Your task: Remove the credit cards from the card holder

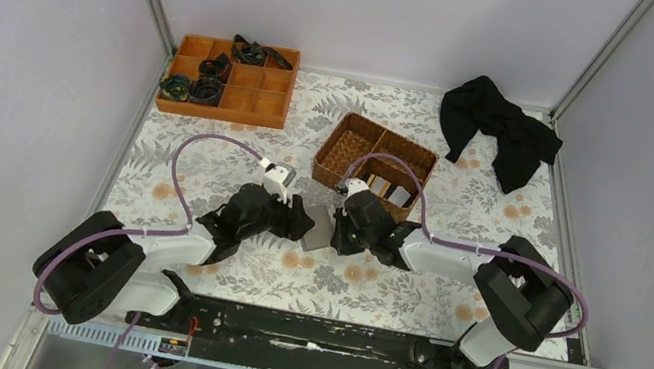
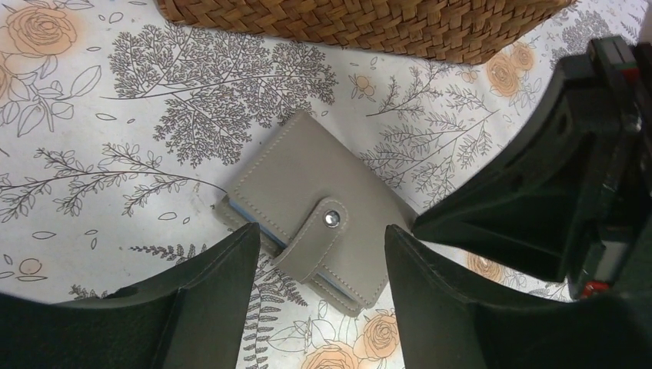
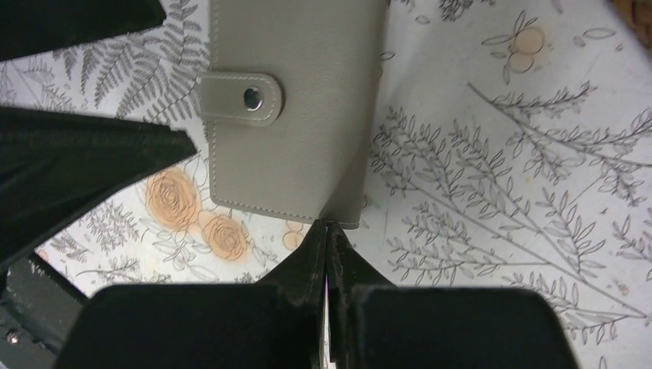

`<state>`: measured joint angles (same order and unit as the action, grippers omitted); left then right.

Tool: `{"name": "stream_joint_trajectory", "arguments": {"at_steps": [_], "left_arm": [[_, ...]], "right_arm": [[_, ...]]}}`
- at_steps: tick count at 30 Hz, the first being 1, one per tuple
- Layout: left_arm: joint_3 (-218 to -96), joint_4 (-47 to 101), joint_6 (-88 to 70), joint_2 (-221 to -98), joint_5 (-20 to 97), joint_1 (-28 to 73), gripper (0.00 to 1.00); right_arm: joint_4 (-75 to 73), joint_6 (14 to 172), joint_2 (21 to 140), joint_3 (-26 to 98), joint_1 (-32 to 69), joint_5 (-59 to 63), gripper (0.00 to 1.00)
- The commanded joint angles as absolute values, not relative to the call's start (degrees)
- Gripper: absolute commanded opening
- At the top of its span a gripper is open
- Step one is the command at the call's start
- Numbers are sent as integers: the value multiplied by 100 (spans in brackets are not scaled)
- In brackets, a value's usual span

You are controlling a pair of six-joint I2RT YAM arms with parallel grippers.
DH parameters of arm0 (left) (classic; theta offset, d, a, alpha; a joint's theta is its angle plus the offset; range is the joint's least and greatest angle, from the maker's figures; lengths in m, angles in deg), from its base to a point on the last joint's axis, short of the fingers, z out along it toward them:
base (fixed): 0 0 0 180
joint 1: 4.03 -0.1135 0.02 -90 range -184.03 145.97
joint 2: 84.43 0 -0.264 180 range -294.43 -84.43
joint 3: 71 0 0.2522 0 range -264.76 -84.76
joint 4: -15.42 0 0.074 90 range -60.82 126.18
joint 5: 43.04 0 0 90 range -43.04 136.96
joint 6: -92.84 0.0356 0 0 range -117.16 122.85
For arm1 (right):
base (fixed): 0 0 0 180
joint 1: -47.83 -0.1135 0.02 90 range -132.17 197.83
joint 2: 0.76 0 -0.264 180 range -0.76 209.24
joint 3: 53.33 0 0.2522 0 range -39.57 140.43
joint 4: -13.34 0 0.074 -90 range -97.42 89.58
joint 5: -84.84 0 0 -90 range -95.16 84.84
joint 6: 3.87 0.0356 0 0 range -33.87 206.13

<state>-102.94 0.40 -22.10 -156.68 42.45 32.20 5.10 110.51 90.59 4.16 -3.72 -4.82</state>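
with the right gripper (image 3: 329, 231) shut at 6 o'clock of the card holder (image 3: 300, 138), the open left gripper (image 2: 321, 234) risked skidding it unpinned.

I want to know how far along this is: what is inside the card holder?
The card holder lies closed, its strap snapped shut. Only a thin pale blue edge shows between the covers. Whether any cards are inside is hidden by the covers.
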Motion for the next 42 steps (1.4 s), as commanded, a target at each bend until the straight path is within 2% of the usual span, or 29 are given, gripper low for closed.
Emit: {"name": "stream_joint_trajectory", "arguments": {"at_steps": [1, 4, 17, 21, 36, 42], "left_arm": [[-10364, -333, -2052, -15704, 3967, 3191, 67], [-10400, -276, -2041, -15707, 3892, 3192, 62], [-10760, 196, -1447, -16094, 4337, 3211, 61], [-10801, 222, -1394, -16367, 4443, 3210, 54], [-10786, 137, -1366, -16345, 4115, 3265, 59], [-10488, -590, -1362, -16453, 3850, 3349, 59]], "right_arm": [[731, 10836, 9239, 717, -131, -324, 0], [800, 10785, 9269, 797, 44, -227, 0], [746, 10622, 8888, 1118, 107, -14, 0], [746, 10680, 9250, 1257, 107, 112, 0], [1251, 10968, 9879, 1005, 108, 442, 0], [1409, 11051, 9889, 905, 107, 368, 0]]}}
